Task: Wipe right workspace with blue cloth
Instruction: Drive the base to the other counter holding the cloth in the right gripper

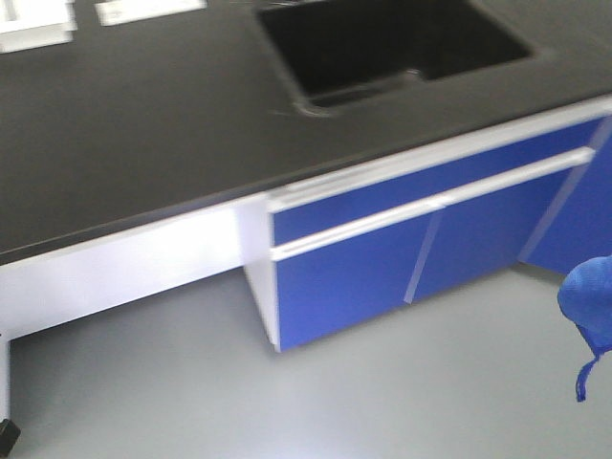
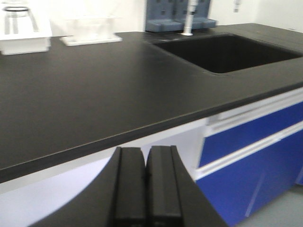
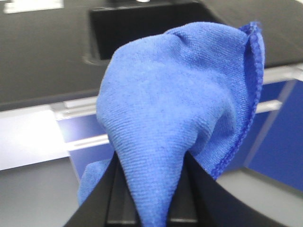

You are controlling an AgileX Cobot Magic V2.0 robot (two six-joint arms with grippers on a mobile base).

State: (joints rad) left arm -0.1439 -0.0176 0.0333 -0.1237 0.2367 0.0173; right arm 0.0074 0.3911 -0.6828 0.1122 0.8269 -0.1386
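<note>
Right gripper (image 3: 151, 163) around one blue cloth (image 3: 180, 94)

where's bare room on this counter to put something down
The benchtop is bare from the white racks at back left across to the sink, down to its front edge. Crowded only along the back wall.

No lettering, label, brand mark or number is legible in any of my three views. The white racks (image 2: 26, 33) at the back of the sink benchtop (image 2: 94, 94) are too blurred for me to read.
</note>
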